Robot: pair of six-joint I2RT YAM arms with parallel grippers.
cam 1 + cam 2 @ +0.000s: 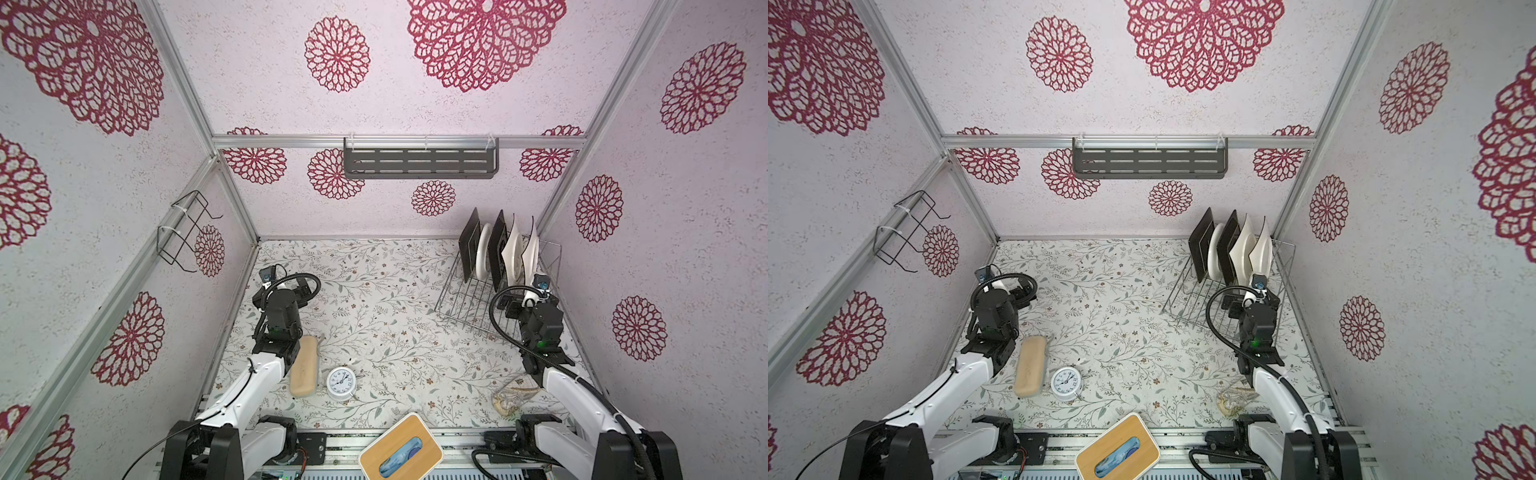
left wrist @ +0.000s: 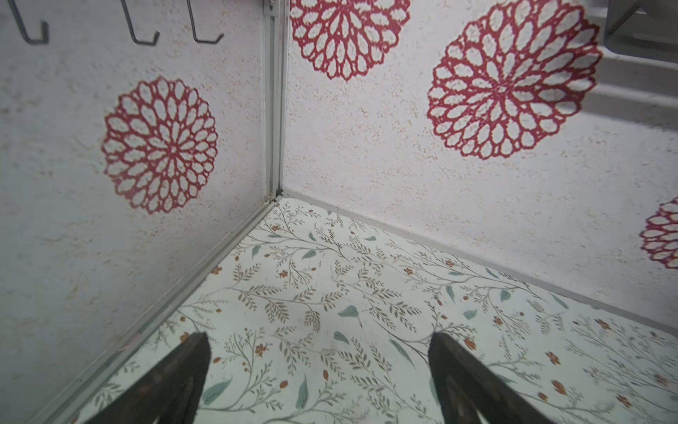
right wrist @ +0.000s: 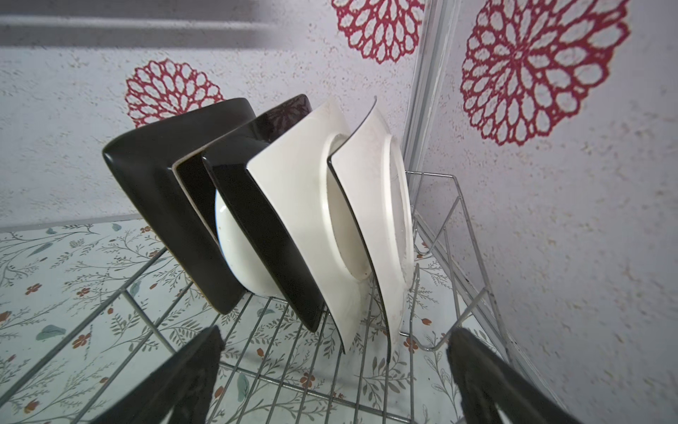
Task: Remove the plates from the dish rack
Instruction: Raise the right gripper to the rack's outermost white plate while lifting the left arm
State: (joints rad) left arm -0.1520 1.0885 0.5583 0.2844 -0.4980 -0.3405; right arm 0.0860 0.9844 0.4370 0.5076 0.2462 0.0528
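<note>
Five plates (image 3: 293, 205) in dish rack (image 3: 279, 352), just ahead of right gripper (image 3: 335, 332)

Robot lab test cell, alu frame (image 1: 282, 141), wallpapered walls (image 1: 257, 91)

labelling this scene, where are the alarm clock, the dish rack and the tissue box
alarm clock (image 1: 340, 382): a top view, on its white dial
dish rack (image 1: 463, 297): a top view, on its bare wire floor
tissue box (image 1: 409, 430): a top view, on its wooden lid
</note>
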